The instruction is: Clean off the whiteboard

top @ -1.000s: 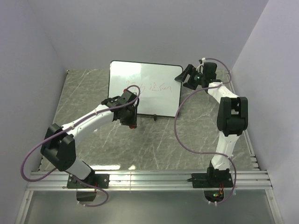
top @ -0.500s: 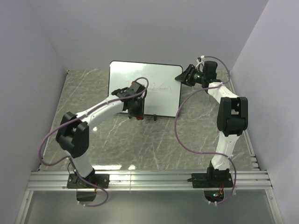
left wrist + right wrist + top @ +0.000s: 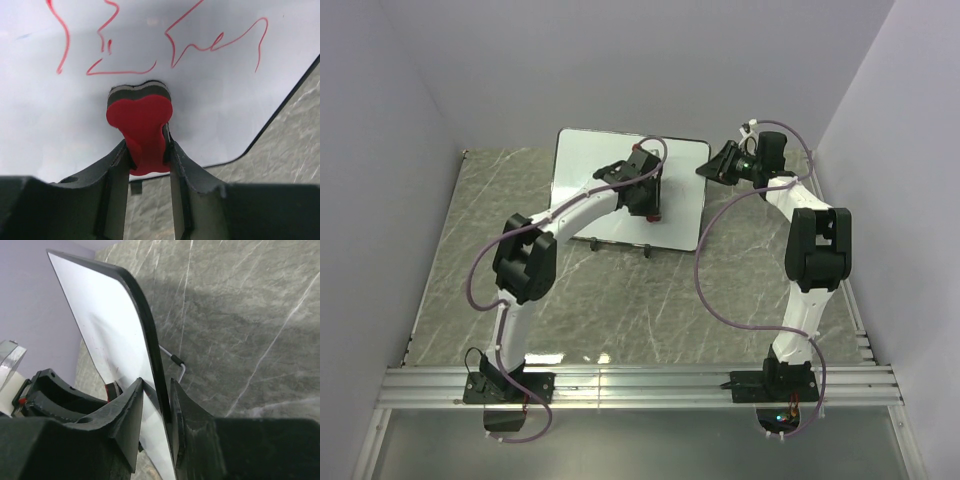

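Left gripper clamped the red bow-shaped eraser. Right gripper pinched the edge of the glossy black-framed whiteboard. Flat, firm strokes would probably serve best.

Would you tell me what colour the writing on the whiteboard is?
The writing is red; the left wrist view shows it best.
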`<state>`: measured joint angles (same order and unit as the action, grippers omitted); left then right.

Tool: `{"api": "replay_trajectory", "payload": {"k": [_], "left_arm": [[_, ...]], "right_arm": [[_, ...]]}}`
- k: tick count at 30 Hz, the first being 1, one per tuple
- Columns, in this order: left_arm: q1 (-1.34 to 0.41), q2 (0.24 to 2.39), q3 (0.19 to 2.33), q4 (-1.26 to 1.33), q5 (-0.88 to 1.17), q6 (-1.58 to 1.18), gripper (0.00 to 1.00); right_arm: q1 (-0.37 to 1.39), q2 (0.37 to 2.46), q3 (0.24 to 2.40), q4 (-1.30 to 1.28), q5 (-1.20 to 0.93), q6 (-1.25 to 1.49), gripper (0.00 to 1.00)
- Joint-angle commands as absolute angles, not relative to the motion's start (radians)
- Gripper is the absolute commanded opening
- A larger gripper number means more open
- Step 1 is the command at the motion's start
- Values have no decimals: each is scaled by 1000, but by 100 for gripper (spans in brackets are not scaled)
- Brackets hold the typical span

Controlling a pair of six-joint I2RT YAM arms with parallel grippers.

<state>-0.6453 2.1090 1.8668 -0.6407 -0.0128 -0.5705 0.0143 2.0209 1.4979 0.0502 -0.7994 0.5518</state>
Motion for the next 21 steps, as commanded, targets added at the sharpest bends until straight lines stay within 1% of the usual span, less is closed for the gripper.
{"api": "replay_trajectory", "payload": {"k": [1, 4, 8, 14, 19, 21], "left_arm": [[-658, 2137, 1928, -549, 5, -601, 0], [-679, 2170, 1960, -477, 14, -604, 0], [-715, 2256, 2072, -460, 6, -588, 0], [-726, 2330, 2146, -406, 57, -627, 0], [-724, 2330, 2158, -428, 3, -617, 0], [-707, 2303, 2116, -437, -44, -611, 0]], "right_arm": [[17, 2002, 1476, 35, -784, 514, 3], [17, 1997, 1459, 35, -781, 505, 0], [18, 1982, 1442, 22, -769, 482, 0], [35, 1947, 1440, -38, -724, 402, 0], [51, 1931, 1443, -61, -716, 399, 0], [52, 1925, 1443, -66, -713, 391, 0]]}}
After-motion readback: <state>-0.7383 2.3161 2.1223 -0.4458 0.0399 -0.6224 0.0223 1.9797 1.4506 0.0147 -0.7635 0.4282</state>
